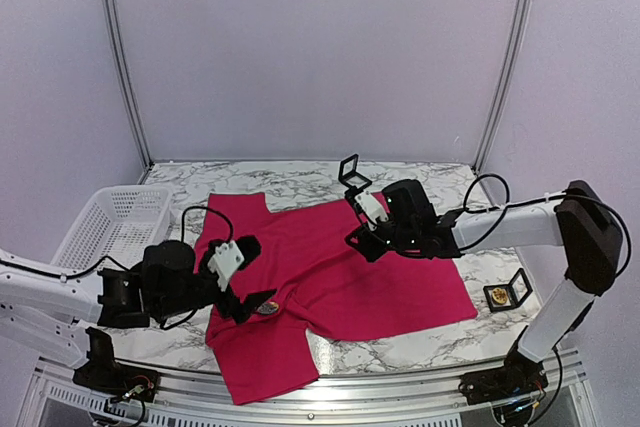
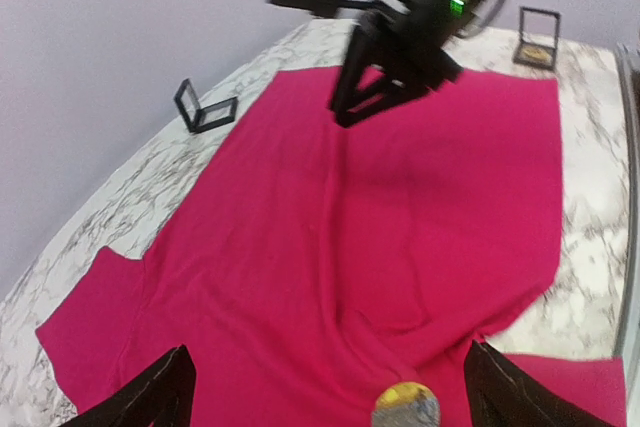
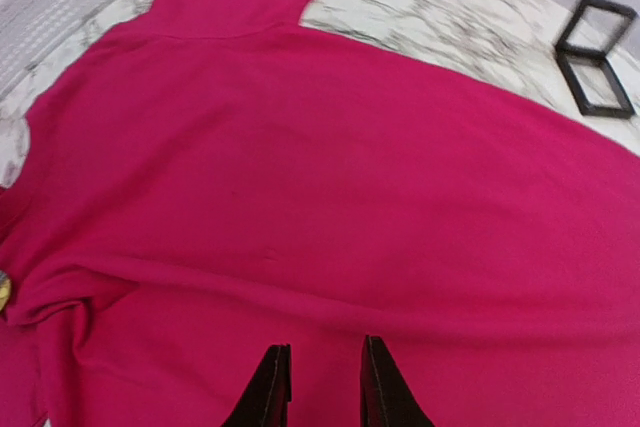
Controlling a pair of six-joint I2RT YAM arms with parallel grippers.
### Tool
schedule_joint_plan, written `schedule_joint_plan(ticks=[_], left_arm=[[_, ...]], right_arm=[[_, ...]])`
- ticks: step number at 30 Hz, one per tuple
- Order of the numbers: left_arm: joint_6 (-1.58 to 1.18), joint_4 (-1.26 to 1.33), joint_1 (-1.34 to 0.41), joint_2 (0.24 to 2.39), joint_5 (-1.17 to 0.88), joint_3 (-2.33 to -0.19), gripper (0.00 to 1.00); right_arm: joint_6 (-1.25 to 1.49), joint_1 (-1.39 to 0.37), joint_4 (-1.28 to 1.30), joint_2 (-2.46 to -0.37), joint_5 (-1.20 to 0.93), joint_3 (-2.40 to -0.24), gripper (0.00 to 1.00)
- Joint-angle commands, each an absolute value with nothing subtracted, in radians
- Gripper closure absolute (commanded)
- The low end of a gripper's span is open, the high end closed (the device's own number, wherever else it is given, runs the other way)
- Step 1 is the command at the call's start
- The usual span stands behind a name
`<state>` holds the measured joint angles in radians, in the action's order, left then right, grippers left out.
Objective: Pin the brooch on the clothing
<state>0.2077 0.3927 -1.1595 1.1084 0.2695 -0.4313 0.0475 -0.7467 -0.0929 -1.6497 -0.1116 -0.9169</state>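
**Over the pink shirt: both sets of jaws empty**

So, the T-shirt [image 1: 340,277] [image 2: 400,227] [image 3: 320,177] lies spread across the marble surface [image 1: 420,182]. It's mostly flat, with a few soft folds toward its left end and one sleeve poking out toward the back wall. A small round brooch [image 1: 267,305] [image 2: 405,409], yellow and grey, sits on the fabric at that left end. Can't tell whether it's pinned or only lying there.

My left jaws are spread wide, well up over the shirt, with one finger [image 2: 150,392] at each bottom corner of my wrist view. The brooch shows between them at the bottom edge, closer to the right-hand finger. They've got hold of nothing.

My right jaws are out over the far part of the shirt, pointing down at it, with only a narrow gap between the fingers [image 3: 270,387]. Flat pink fabric shows through the gap, and nothing is gripped as far as I can see.

Other stuff:
- an open black box [image 1: 350,172] [image 2: 205,107] [image 3: 597,67] just off the shirt's back edge
- a second open box [image 1: 508,292] [image 2: 537,39] with something gold in it, just past the shirt's right corner
- a white basket [image 1: 110,222] at the left end
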Motion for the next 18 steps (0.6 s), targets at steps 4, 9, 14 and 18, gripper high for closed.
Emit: schedule_joint_plan(ticks=[4, 9, 14, 18], left_arm=[[-0.178, 0.187, -0.839, 1.297, 0.217, -0.694, 0.06], [-0.305, -0.057, -0.694, 1.574, 0.262, -0.891, 0.11], [-0.386, -0.051, -0.571, 1.742, 0.207, -0.943, 0.17], [-0.382, -0.053, -0.512, 1.872, 0.203, -1.02, 0.17]], right_arm=[[0.228, -0.687, 0.081, -1.589, 0.12, -0.84, 0.83], [0.294, -0.626, 0.093, -1.579, 0.144, -0.76, 0.86], [0.316, -0.54, 0.083, -1.606, 0.147, -0.722, 0.87], [0.309, -0.477, 0.083, -1.651, 0.128, -0.733, 0.87]])
